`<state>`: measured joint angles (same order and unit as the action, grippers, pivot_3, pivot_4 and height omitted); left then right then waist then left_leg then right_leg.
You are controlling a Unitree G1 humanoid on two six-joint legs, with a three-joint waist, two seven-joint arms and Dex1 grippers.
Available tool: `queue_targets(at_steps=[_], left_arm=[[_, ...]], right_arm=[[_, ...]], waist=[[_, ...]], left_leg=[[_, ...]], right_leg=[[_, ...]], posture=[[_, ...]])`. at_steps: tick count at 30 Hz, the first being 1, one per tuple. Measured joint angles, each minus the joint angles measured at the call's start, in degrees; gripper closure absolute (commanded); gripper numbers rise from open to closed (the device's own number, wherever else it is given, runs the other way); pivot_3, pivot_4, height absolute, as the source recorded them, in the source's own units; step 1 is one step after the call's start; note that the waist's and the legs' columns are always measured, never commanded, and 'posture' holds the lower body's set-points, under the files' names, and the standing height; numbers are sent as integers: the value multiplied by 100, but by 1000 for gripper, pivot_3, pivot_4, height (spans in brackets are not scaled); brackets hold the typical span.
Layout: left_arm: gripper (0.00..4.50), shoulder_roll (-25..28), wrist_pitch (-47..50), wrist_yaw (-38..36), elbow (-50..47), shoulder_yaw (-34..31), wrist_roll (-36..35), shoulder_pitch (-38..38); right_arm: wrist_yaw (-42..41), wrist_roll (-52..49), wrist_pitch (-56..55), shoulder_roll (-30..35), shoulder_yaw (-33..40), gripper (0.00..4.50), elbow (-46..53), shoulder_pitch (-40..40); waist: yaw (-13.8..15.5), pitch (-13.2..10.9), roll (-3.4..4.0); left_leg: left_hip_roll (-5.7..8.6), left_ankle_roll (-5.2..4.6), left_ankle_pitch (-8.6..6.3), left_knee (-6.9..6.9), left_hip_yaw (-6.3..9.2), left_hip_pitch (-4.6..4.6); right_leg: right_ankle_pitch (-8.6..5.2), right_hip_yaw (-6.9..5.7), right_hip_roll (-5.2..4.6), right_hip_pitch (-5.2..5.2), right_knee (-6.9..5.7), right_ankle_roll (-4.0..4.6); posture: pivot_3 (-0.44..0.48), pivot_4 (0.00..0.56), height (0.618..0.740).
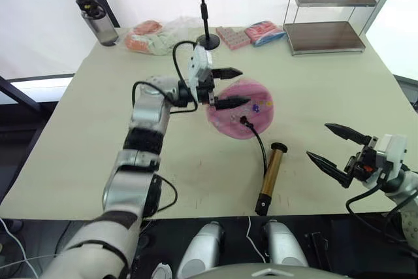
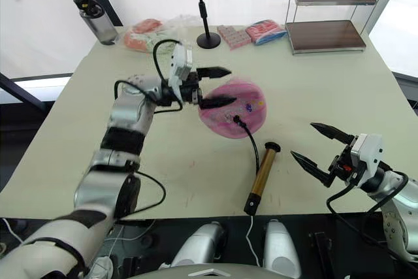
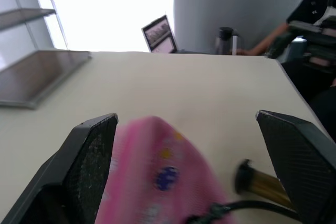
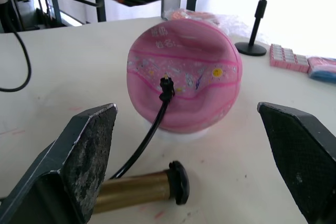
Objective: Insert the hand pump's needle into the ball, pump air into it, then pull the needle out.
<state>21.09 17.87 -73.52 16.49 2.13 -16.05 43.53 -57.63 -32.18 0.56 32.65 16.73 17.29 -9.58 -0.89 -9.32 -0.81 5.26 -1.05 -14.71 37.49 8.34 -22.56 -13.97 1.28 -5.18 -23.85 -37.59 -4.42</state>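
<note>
Grippers spread wide: the left gripper [image 1: 230,87] is parted at the ball's [image 1: 240,108] upper left side, one finger above it and one across its face, contact uncertain; the right gripper [image 1: 332,145] hangs agape, holding nothing, over the table's [image 1: 98,122] front right corner, apart from the pump [image 1: 270,178]. The pump lies on the beige table in front of the ball, knob toward it, its hose [image 1: 257,137] curving up to the needle [image 4: 166,84] seated in the ball. At the far edge stand a bottle [image 1: 95,17], a stand [image 1: 204,11], packets [image 1: 153,36] and a shelf [image 1: 330,11]. The right wrist view shows the ball dented and partly flat. The left wrist view shows a person's arm [image 3: 273,38] beyond the table.
</note>
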Motion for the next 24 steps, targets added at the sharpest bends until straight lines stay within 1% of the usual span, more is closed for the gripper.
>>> queue_targets(at_steps=[2, 3, 5, 7, 10, 12, 15, 20, 21, 22, 24], left_arm=[[19, 165, 909, 348, -1385, 97, -274, -751], [19, 179, 1038, 396, -1532, 115, -319, -811], [19, 411, 1705, 698, -2474, 131, -556, -1142], [19, 514, 2136, 948, -3045, 173, -677, -1401], [19, 567, 2493, 1178, -3440, 303, -779, -1622], [19, 573, 2925, 1537, -3755, 463, -870, -1835], [19, 586, 3331, 1951, -3974, 674, -886, -1939], [19, 600, 3576, 2338, -4114, 1100, -760, -2022], [19, 514, 3705, 2529, -4116, 1284, -741, -2106], [19, 291, 3920, 2815, -4121, 1366, -744, -2122], [19, 44, 4220, 3145, -4224, 1501, -756, -2108]], right_arm=[[-39, -52, -5, 27, 67, 0, 63, -152], [-42, -57, -5, 27, 88, 0, 63, -169], [-137, -93, -35, 98, 167, 0, 74, -233], [-246, -127, -77, 158, 233, 0, 19, -291], [-371, -162, -80, 264, 262, 0, -62, -307], [-593, -230, -82, 429, 428, 0, -257, -308], [-924, -317, -84, 685, 608, 0, -500, -323], [-1312, -330, -143, 907, 661, 0, -721, -375], [-1450, -323, -191, 961, 672, 0, -786, -388], [-1539, -320, -215, 983, 672, 0, -865, -383], [-1575, -302, -241, 982, 672, 0, -919, -354]], waist=[[13, -1, 1], [20, -2, 1], [55, -5, 6], [69, -6, 8], [58, -7, 10], [45, -8, 11], [54, -8, 11], [60, -8, 11], [57, -9, 10], [69, -9, 10], [84, -9, 10]], left_leg=[[-3, 0, 0, 0, -7, 7], [-4, 0, 0, 0, -6, 7], [-8, -11, -6, 0, -5, 21], [-11, -17, -9, -1, -9, 47], [-19, -19, -11, -5, -18, 67], [-23, -19, -11, -6, -20, 66], [-24, -19, -11, -6, -22, 66], [-24, -19, -11, -6, -30, 67], [-25, -19, -11, -6, -31, 67], [-26, -19, -11, -5, -31, 67], [-26, -19, -11, -5, -32, 67]], right_leg=[[0, 9, 0, 0, -12, 1], [3, 7, 1, 0, -13, 6], [9, 4, 3, 13, -13, 13], [8, 7, 6, 37, -13, 13], [7, 13, 12, 54, -9, 13], [7, 14, 17, 54, -9, 14], [7, 15, 17, 54, -9, 14], [7, 21, 16, 54, -7, 13], [7, 22, 17, 54, -7, 13], [8, 22, 16, 54, -8, 13], [7, 22, 16, 54, -7, 13]], posture=[[0, 150, 740], [0, 150, 740], [0, 150, 740], [0, 150, 740], [0, 150, 740], [0, 150, 740], [0, 150, 740], [0, 150, 740], [0, 150, 740], [0, 150, 740], [0, 150, 740]])
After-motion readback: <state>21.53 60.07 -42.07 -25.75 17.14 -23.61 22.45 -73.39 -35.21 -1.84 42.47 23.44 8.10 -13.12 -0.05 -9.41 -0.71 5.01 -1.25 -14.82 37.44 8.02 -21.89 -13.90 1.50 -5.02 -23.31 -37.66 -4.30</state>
